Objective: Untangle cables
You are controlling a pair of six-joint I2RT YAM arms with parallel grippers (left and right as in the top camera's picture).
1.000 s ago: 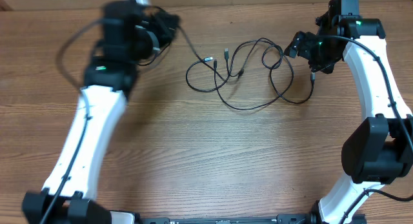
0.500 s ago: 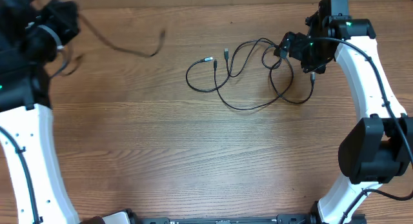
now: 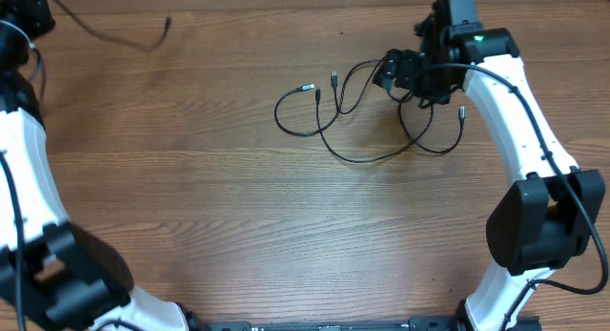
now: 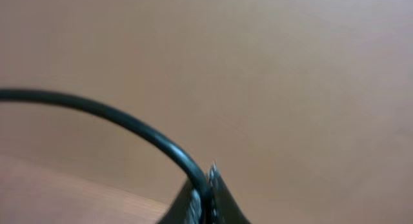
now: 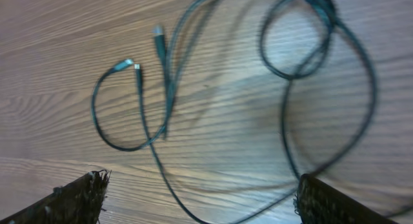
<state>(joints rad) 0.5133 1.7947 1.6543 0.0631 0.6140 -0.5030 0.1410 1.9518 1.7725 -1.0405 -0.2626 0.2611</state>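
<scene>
Two white robot arms with black joints reach over a big brown wooden table (image 3: pixel 238 226). The left arm (image 3: pixel 24 178) runs up the far left side, and the right arm (image 3: pixel 519 121) bends in from the right side. The right claw (image 3: pixel 389 69) hangs over the top right part of the cables (image 3: pixel 340 107), with its two fingers spread wide apart, and it holds nothing. In the right wrist view its fingertips (image 5: pixel 77 198) sit in the bottom corners, and the black cords lie on the wood under the gap between them. The left claw (image 4: pixel 205 193) is pinched tight on one loose cable (image 4: pixel 132 126), which curves away from the tips in the left wrist view. From above, that loose cable trails across the back left part of the table, well apart from the others, and its plug end (image 3: pixel 167 24) sticks up a little. The rest of the cables lie in a loopy pile near the back middle of the table, with thin black cords crossing over each other. Three small grey plugs show there: one (image 3: pixel 307 87) on the left, one (image 3: pixel 334 77) just beside it, and one (image 3: pixel 461 112) on the right, near the right arm.
</scene>
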